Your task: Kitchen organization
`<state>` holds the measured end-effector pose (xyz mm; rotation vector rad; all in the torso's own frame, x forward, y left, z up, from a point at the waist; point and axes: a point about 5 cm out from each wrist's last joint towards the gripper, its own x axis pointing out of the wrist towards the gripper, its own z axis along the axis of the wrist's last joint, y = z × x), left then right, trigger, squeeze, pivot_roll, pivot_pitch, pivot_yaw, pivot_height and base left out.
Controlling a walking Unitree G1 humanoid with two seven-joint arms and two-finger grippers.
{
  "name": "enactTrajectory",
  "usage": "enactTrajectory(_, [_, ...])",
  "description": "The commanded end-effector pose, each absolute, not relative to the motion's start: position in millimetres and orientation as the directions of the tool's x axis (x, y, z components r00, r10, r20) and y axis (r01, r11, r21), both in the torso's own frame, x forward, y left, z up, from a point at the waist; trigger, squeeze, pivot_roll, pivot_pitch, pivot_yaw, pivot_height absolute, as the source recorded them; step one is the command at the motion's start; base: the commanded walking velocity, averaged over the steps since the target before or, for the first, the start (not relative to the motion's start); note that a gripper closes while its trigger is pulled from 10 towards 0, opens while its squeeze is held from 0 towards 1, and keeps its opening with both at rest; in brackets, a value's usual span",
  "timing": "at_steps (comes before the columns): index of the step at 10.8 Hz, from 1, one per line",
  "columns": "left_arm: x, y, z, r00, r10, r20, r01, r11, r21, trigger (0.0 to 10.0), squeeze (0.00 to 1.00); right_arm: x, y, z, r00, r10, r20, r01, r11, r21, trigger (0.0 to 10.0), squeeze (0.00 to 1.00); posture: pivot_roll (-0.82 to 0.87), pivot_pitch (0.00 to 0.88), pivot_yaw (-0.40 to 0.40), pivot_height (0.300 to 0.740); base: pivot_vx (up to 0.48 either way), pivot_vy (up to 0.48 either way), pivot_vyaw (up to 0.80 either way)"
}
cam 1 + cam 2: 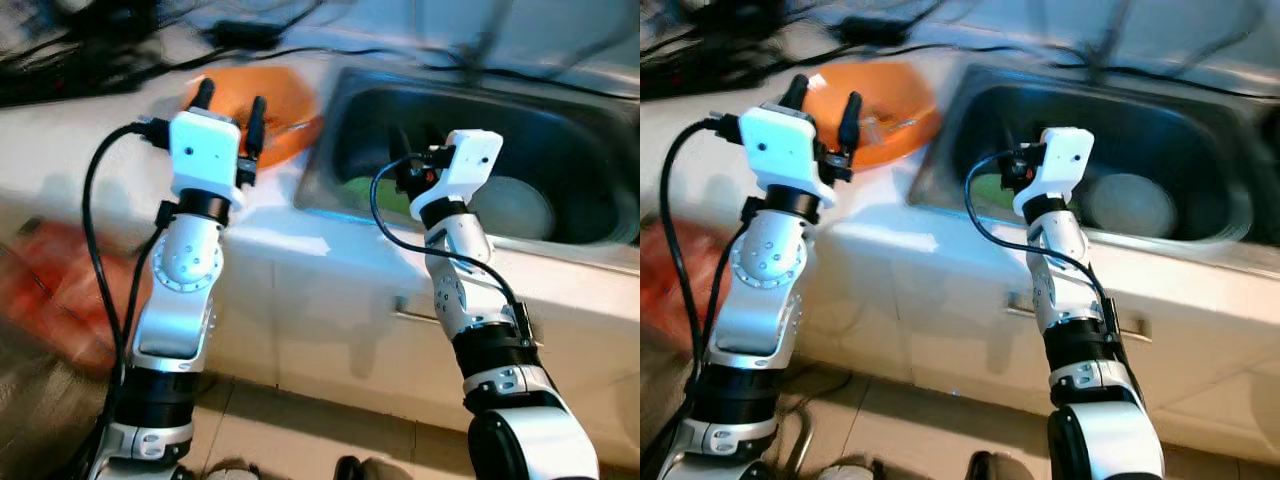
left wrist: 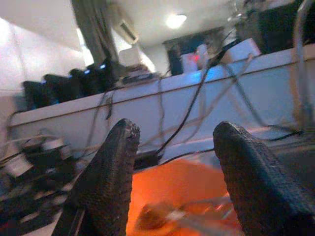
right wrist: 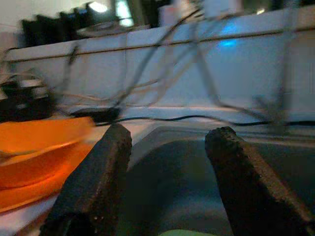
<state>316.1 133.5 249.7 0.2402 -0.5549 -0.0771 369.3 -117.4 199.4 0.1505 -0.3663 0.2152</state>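
Note:
An orange bowl [image 1: 278, 98] sits on the white counter just left of the steel sink [image 1: 560, 150]. A utensil [image 2: 167, 216] lies blurred inside the bowl [image 2: 192, 184]. My left gripper [image 1: 231, 108] is raised over the bowl's near rim, open and holding nothing. My right gripper [image 1: 415, 148] hangs open over the sink's left end, also holding nothing. A white plate [image 1: 512, 206] lies in the basin, with something green [image 1: 365, 190] to its left, under the right gripper. In the right wrist view the bowl [image 3: 34, 147] lies beside the basin [image 3: 182, 187].
Black cables [image 1: 250, 35] and dark appliances [image 1: 70, 50] crowd the back of the counter. A blurred red shape [image 1: 50, 280] lies low on the left. Below the sink is a white cabinet front with a handle [image 1: 1080, 315], and tiled floor [image 1: 300, 430] lies underfoot.

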Motion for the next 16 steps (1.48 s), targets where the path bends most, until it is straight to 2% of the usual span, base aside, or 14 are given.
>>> enactTrajectory(1, [316,129,251,0.846,-0.149,0.512,0.016,0.967,0.255,10.0,0.0,370,-125,199,0.916,0.158,0.368,-0.214,0.97,0.116,10.0,0.0,0.13,0.139,-0.057,0.74,0.3,0.0,0.0])
enactTrajectory(4, [315,129,252,0.843,-0.148,0.517,0.013,0.967,0.255,10.0,0.0,370,-125,199,0.915,0.161,0.371,-0.214,0.971,0.106,10.0,0.0,0.13,0.141,-0.058,0.74,0.303,0.0,0.0])
enactTrajectory(7, [310,126,259,0.814,-0.16,0.558,0.022,0.969,0.245,10.0,0.0,369,-122,200,0.909,0.181,0.376,-0.223,0.972,0.071,10.0,0.0,0.13,0.141,-0.059,0.74,0.0,0.0,0.0])
enactTrajectory(9, [310,125,261,0.81,-0.163,0.563,0.025,0.969,0.246,10.0,0.0,368,-122,199,0.908,0.185,0.376,-0.227,0.971,0.071,10.0,0.0,0.13,0.142,-0.059,0.74,0.0,0.0,0.8])
enactTrajectory(13, [302,117,283,0.753,-0.228,0.618,0.077,0.962,0.261,10.0,0.0,369,-124,198,0.913,0.168,0.371,-0.216,0.972,0.092,10.0,0.0,0.13,0.134,-0.058,0.74,0.0,0.0,0.0])
enactTrajectory(16, [302,126,259,0.812,-0.242,0.531,0.091,0.951,0.294,10.0,0.0,369,-123,197,0.914,0.17,0.368,-0.217,0.972,0.092,10.0,0.0,0.13,0.128,-0.057,0.74,0.0,0.0,0.0])
